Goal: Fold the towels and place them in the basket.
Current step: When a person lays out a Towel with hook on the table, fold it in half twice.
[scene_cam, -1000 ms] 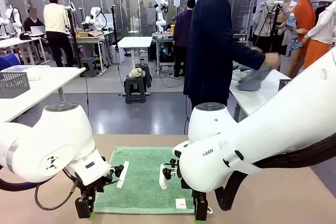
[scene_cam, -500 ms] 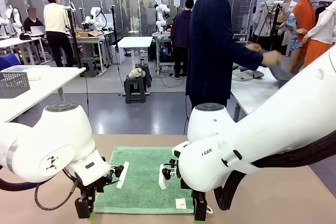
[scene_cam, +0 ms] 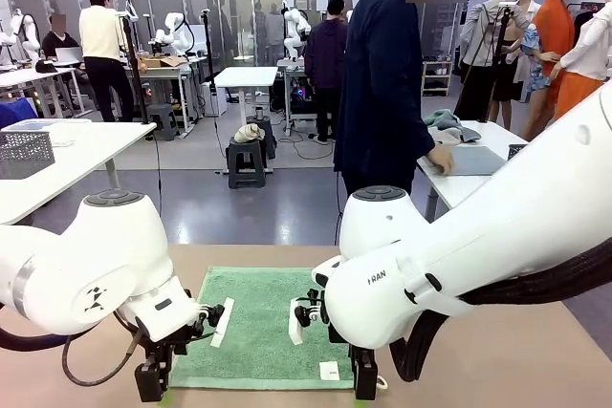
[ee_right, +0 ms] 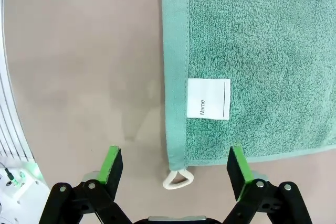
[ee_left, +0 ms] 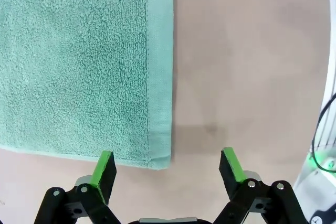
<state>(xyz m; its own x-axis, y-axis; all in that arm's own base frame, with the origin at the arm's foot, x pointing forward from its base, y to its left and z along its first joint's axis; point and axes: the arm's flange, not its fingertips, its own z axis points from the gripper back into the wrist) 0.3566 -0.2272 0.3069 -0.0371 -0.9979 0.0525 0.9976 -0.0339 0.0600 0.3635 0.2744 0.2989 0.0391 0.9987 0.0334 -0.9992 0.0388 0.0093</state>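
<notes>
The green towel (scene_cam: 258, 332) lay flat on the desk (scene_cam: 497, 355), with the left end effector (ee_left: 168, 167) and right end effector (ee_right: 173, 165) both wide open, empty, at its near corners.

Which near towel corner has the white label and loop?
The one below the right tool: label and loop there; the left tool's corner is plain.

Tan table (scene_cam: 535, 351), green towel (scene_cam: 258, 327) flat
</notes>
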